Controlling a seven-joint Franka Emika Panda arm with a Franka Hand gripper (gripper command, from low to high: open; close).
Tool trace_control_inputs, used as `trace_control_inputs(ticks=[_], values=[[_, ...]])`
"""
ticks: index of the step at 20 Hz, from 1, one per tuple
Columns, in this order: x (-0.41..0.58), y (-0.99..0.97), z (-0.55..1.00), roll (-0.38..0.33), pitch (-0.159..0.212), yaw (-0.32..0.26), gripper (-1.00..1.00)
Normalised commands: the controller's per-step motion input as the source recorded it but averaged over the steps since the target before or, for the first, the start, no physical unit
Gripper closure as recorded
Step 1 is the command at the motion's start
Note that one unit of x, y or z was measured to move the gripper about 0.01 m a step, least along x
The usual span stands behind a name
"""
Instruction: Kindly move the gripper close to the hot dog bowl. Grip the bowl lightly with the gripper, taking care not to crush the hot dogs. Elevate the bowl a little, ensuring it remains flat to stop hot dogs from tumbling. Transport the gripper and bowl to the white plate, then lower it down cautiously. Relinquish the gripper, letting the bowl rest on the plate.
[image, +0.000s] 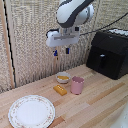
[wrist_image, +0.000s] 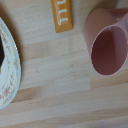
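Wooden table (image: 100, 100), woven wall panel behind. From the exterior view's left: white plate (image: 31, 111); orange block (image: 60, 90); hot dog bowl (image: 63, 77) with hot dogs (image: 63, 76), beside pink cup (image: 77, 85); black appliance (image: 109, 52). Gripper (image: 61, 51) high above table between plate and cup, fingers spread, empty.

Small white hot dog bowl (image: 63, 77) sits upright on wood — white plate (image: 31, 111) lies flat, well apart.
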Motion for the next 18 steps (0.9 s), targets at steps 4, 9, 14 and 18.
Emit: trace_control_inputs(ticks=[4,9,14,18], values=[[0.546,-0.82,-0.09,0.095,0.024,0.0,-1.0],[0.469,-0.71,-0.09,0.091,0.046,0.0,-1.0],[0.306,-0.57,-0.14,0.059,0.073,0.001,-1.0],[0.326,-0.47,-0.25,0.039,0.118,0.0,-1.0]])
